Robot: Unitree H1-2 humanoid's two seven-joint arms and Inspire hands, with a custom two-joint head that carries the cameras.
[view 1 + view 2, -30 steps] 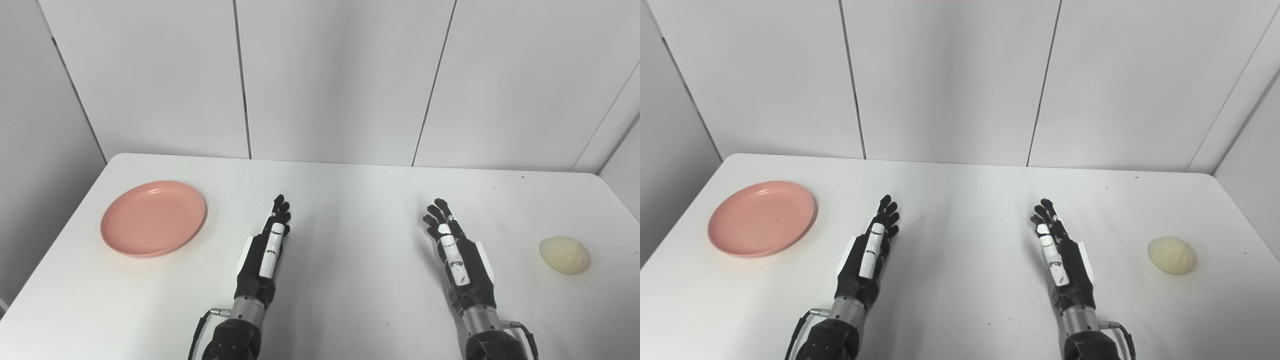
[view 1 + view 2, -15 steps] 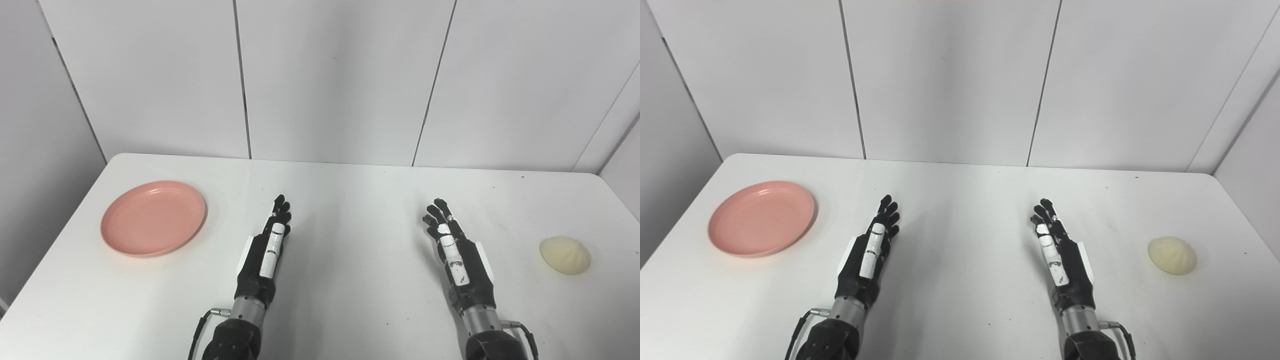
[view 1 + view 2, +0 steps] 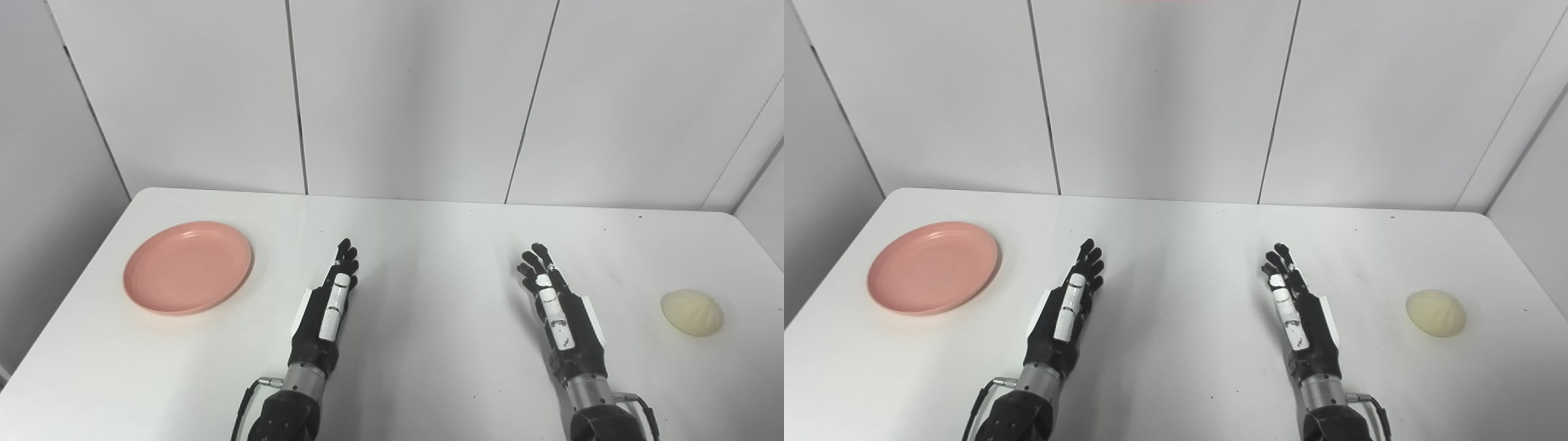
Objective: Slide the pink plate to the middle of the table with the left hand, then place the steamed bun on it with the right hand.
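both hands are being held out flat, left hand [image 3: 324, 309] and right hand [image 3: 560, 309], fingers extended, nothing gripped. the pink plate [image 3: 187, 267] is lying at far left (light, stiff, likely pushed by its rim); the steamed bun [image 3: 692, 312], far right, is probably soft.

One pink plate [image 3: 187, 267]; one steamed bun [image 3: 692, 312]; two hands; one table [image 3: 429, 257].

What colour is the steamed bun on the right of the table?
Pale cream-yellow, with faint pleats; the steamed bun shows best in the left eye view.
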